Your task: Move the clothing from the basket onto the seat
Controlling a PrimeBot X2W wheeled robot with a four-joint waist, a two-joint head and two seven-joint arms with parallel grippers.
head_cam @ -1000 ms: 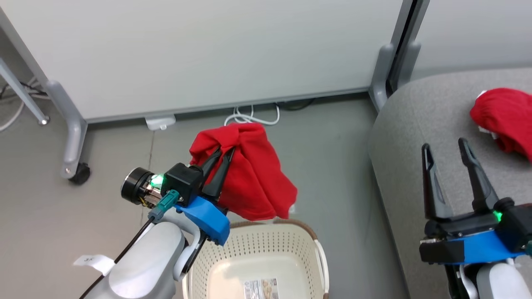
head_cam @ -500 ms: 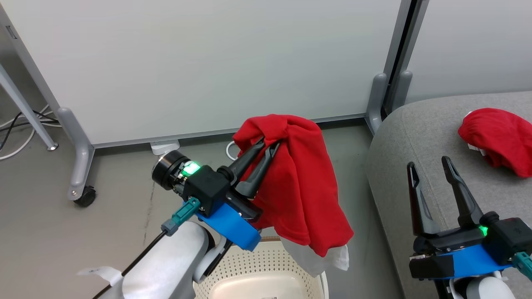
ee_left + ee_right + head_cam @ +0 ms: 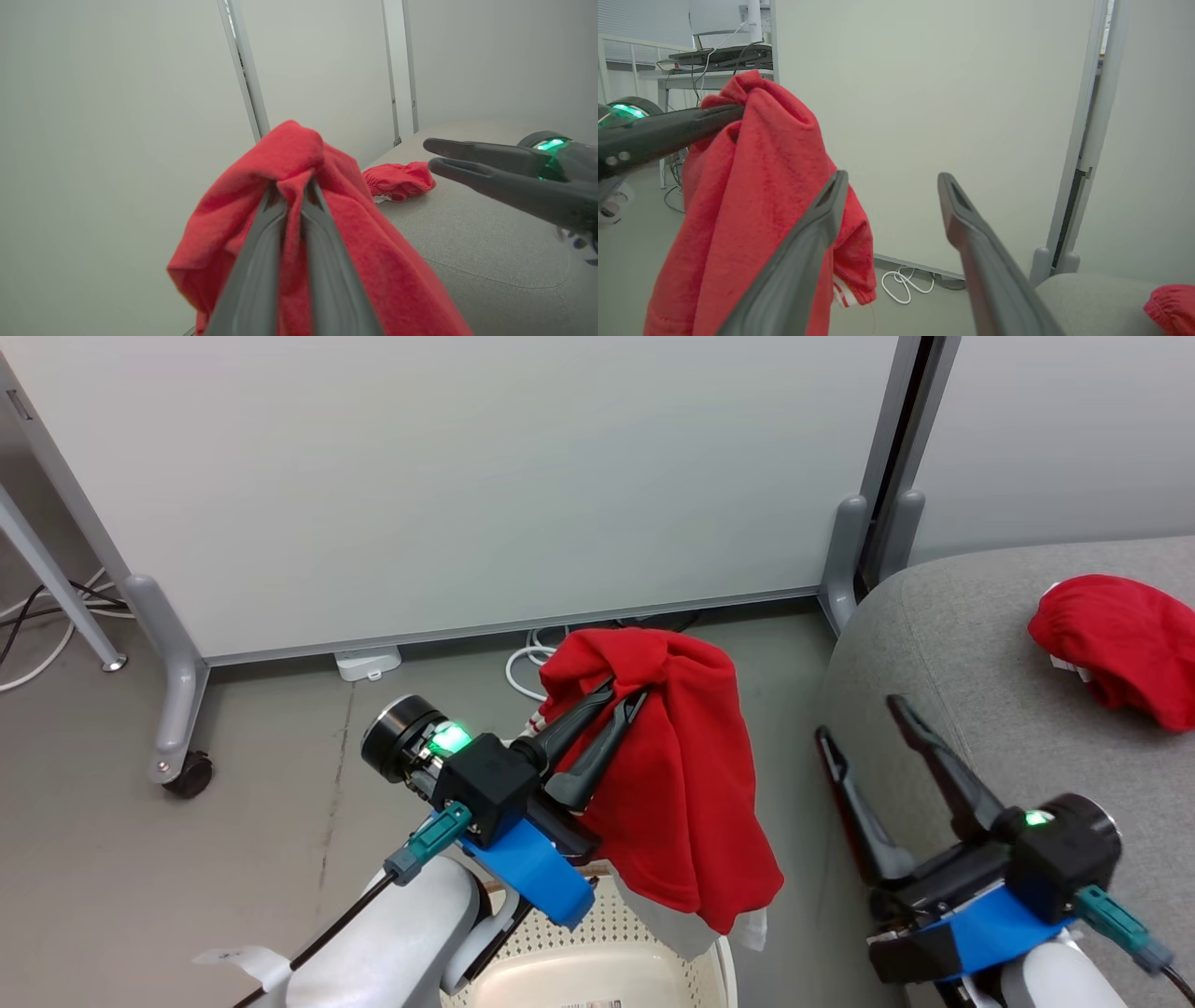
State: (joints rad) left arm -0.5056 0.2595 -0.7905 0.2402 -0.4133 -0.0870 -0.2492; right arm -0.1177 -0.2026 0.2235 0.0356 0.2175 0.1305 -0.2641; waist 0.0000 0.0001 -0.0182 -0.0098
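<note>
Nearest, the basket, one red garment dangling over its far rim, bunched top pinched in the left gripper, fingers clamped on it. Rightward, the right gripper, jaws wide apart and empty, at the rounded edge of the sofa. Farther in, well from that edge, a second red garment, heaped.

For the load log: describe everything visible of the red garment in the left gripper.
The red garment is soft, fleecy-looking fabric, bunched at the top where the shut left gripper pinches a fold. It hangs limp, with a white-striped cuff at one side and pale fabric at its lower end, which hangs over the basket; contact there cannot be told. It is clear of the seat.
</note>
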